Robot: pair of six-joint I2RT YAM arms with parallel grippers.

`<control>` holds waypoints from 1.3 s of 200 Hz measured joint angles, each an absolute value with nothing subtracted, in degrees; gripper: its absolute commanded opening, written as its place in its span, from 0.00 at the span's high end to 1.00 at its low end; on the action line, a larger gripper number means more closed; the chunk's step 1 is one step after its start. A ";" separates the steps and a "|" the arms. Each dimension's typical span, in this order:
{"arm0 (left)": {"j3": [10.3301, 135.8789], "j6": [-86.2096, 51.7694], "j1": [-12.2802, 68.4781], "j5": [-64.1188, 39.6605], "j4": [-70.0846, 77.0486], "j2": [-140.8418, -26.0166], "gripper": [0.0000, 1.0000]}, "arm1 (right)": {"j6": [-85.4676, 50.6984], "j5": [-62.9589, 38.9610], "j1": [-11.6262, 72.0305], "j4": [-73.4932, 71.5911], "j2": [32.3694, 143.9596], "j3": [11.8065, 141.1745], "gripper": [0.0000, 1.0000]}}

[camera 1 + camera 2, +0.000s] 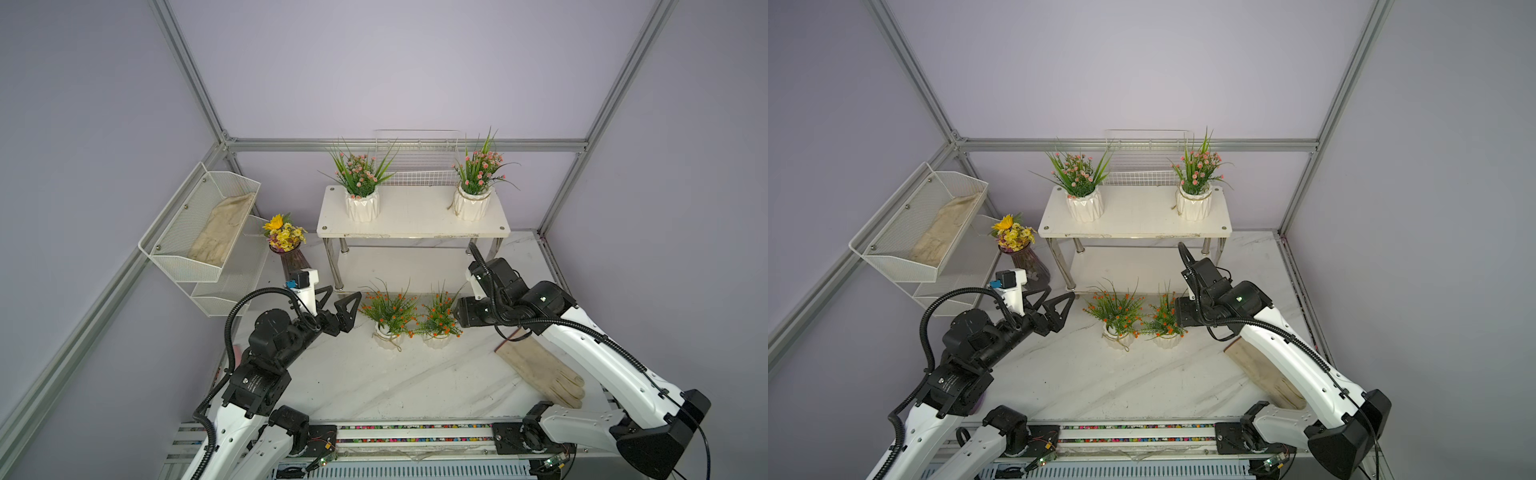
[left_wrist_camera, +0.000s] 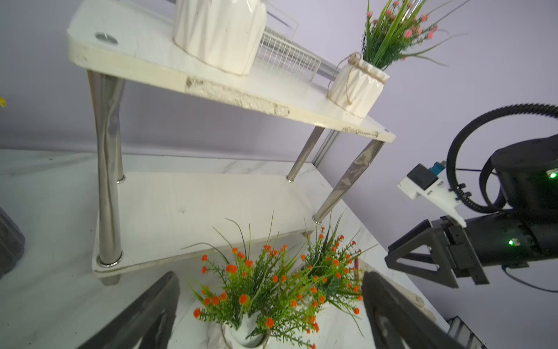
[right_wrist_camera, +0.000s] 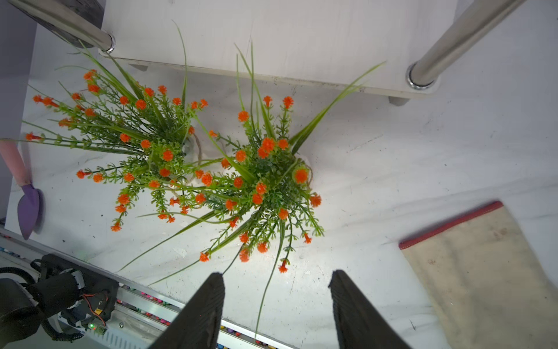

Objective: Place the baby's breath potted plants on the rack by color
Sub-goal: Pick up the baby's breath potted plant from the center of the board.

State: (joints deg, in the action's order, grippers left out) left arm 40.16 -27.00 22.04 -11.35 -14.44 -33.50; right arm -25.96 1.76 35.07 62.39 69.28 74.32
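Two pink baby's breath potted plants stand on the rack's top board [image 1: 411, 222], one at the left [image 1: 360, 183] and one at the right [image 1: 474, 178]. Two orange ones stand close together on the table in front of the rack, a left one [image 1: 388, 313] and a right one [image 1: 440, 320]. Just left of the left orange plant, my left gripper [image 1: 345, 291] is open, and that plant shows between its fingers [image 2: 151, 305] in the left wrist view. My right gripper [image 3: 276, 278] is open beside the right orange plant [image 3: 265, 181], with only stray stems between its fingers.
The rack's lower board [image 1: 399, 266] is bare. A yellow bouquet in a dark vase [image 1: 286, 239] stands left of the rack, beside mesh wall baskets [image 1: 199, 224]. A wire grid basket [image 1: 415, 166] hangs behind. A beige glove [image 1: 544, 374] lies under the right arm. A purple trowel [image 3: 27, 208] lies near the left arm.
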 measured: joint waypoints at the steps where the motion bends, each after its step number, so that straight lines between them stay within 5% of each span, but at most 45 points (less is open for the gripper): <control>1: 40.01 -27.07 22.11 -11.35 -14.39 -33.45 0.06 | -26.04 1.72 35.07 62.33 69.14 74.17 0.45; 39: 31.00 -30.09 28.93 -8.82 -13.74 -33.45 0.06 | -25.36 -0.23 37.28 60.25 69.14 72.55 0.46; 109: 19.38 -34.89 34.70 -1.08 -13.74 -32.69 0.08 | -27.35 -0.47 54.72 52.03 80.79 77.14 0.63; 189: 16.60 -37.45 34.70 3.81 -18.28 -27.20 0.08 | -32.03 -1.34 55.46 40.27 87.88 66.52 0.73; 260: 16.60 -37.43 34.70 4.69 -20.73 -26.37 0.08 | -33.32 1.04 54.24 35.24 97.27 69.73 0.74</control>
